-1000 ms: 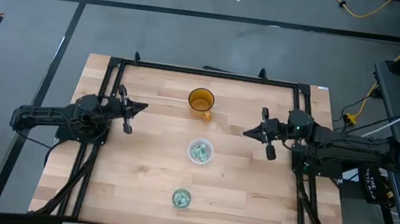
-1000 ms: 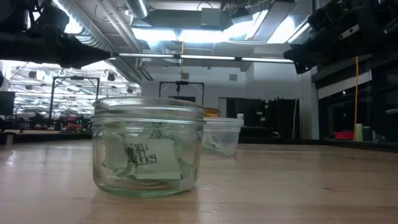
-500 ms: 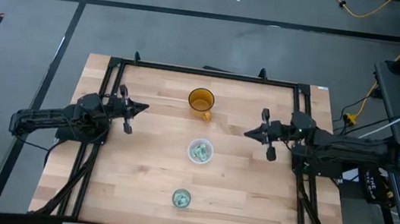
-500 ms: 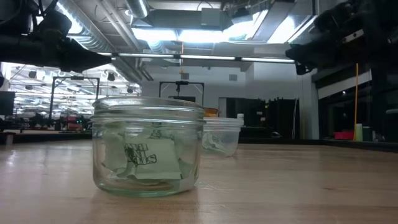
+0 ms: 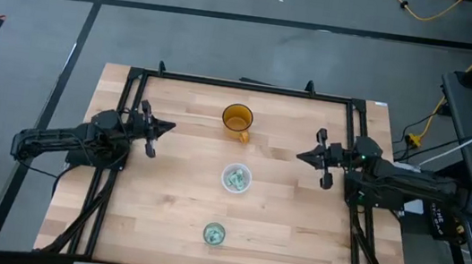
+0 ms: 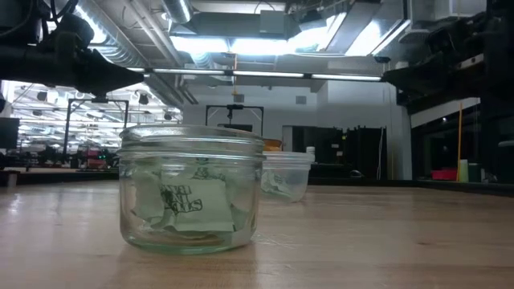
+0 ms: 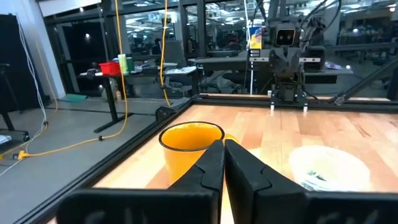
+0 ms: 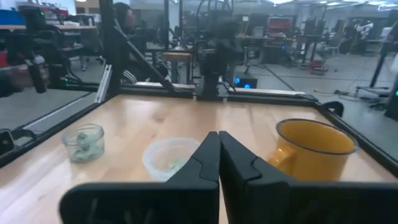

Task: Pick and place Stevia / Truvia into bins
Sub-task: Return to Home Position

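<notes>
The left tool (image 5: 167,127) hangs above the left edge of the counter (image 5: 155,203) with its fingers clenched on nothing, tips aimed toward the middle. Just ahead of those tips and a little to one side stands the orange cup (image 7: 186,146). The plastic tub (image 8: 152,163) sits farther out, between the two tools. The glass jar (image 6: 191,138) is well off to the side of both, nearer the front edge. The packets (image 6: 183,201) lie inside the jar and the tub, and I see none loose on the wood, so the sorting looks done.

The right tool (image 5: 299,155) faces the left one from the far side, also clenched and empty, with the tub and cup ahead of its tips.

What seems left is parking the arms. I'd keep both tools clenched and well above the rims, then draw each arm straight back along its own side, not across the middle. Go slowly, since the tub looks light enough to skid from a small knock.
</notes>
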Motion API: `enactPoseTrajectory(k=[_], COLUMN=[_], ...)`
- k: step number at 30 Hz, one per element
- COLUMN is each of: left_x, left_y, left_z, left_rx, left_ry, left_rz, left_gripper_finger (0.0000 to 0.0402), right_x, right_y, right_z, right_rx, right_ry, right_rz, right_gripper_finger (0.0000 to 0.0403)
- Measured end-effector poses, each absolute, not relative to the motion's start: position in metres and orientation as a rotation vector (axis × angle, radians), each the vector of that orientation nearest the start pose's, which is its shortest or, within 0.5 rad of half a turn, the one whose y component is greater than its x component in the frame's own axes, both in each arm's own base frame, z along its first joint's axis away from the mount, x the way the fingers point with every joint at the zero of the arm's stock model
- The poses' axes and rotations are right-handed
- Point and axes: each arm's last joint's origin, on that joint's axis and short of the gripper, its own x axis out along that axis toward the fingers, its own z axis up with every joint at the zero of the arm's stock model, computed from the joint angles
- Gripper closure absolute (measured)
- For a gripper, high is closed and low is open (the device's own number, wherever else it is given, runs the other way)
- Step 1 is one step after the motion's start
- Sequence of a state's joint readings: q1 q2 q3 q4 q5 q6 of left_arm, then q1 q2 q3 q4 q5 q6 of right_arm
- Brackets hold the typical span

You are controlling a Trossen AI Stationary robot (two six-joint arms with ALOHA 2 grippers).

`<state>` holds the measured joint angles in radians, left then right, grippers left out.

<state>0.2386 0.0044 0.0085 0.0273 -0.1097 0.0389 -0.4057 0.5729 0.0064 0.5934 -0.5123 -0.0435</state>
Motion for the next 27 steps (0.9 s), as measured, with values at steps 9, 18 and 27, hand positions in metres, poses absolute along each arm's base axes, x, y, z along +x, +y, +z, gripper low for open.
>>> enactPoseTrajectory(k=[9, 18, 27], left_x=[0.0937, 0.0937, 0.0937], left_y=[0.026, 0.026, 0.026], left_z=[0.1687, 0.1688, 0.1688], left_rx=[0.041, 0.041, 0.041], left_ry=[-0.025, -0.026, -0.026], left_rz=[0.349, 0.348, 0.349], left_gripper_finger=[0.0395, 0.0395, 0.0396], right_x=[0.1163, 0.1164, 0.1165], right_y=[-0.0416, -0.0429, -0.0429], right_z=[0.1714, 0.1699, 0.1699], right_rx=[-0.075, -0.019, 0.062], right_ry=[-0.041, -0.024, -0.023], right_rz=[0.063, 0.019, 0.02], right_gripper_finger=[0.04, 0.0383, 0.039])
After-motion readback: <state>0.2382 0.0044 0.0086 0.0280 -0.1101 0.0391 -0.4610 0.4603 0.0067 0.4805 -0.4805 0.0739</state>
